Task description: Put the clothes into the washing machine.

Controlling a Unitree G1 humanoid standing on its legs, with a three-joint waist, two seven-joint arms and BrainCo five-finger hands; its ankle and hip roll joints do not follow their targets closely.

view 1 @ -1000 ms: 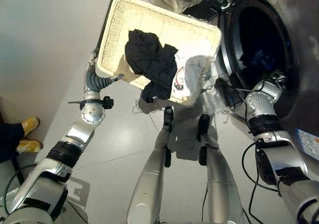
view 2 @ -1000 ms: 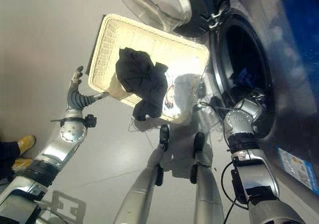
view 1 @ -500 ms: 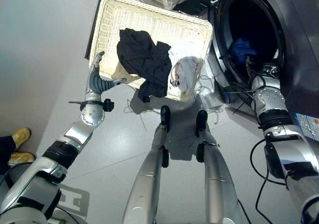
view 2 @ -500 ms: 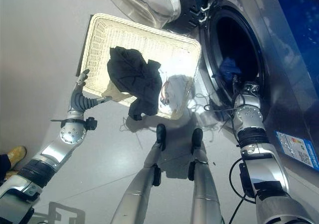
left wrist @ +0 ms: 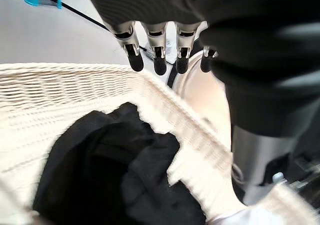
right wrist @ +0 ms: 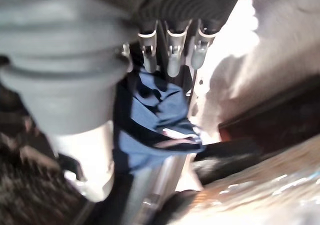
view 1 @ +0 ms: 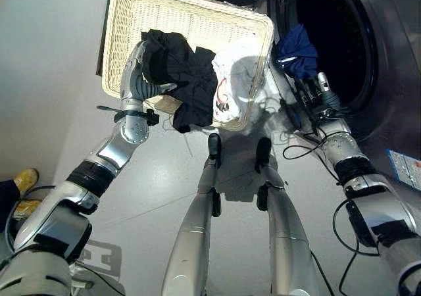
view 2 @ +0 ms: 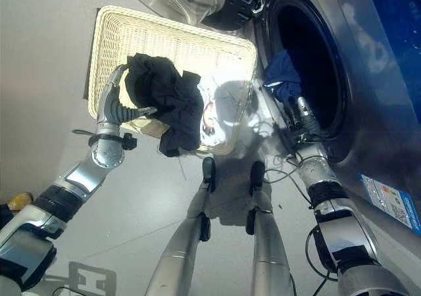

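You have a crumpled dark blue garment (view 1: pixel 297 51) draped over the lower lip of the round opening of the dark grey front-loading washing machine (view 1: pixel 385 59), part of it hanging out toward the floor. In the right wrist view the same blue cloth (right wrist: pixel 152 120) shows bunched in folds just past the fingertips. A rumpled black garment (view 1: pixel 179 77) lies heaped in the cream woven rectangular laundry basket (view 1: pixel 125 20), spilling over the basket's near rim, and a white garment with a small red mark (view 1: pixel 231 79) lies beside it on the side nearer the machine.

Your right hand (view 1: pixel 324 93) is stretched toward the drum opening, its forearm rising from the lower right, with the fingers pointing at the blue garment. In the right wrist view the fingers (right wrist: pixel 172 60) run straight in a row and their tips sit at the edge of the blue cloth; they are spread open and do not pinch it.

Your left hand (view 1: pixel 139 69) reaches over the basket's near rim, wrist bent, beside the black garment. In the left wrist view its fingers (left wrist: pixel 159 60) hang straight and side by side above the woven rim, apart from the black cloth (left wrist: pixel 115 175) and gripping nothing.
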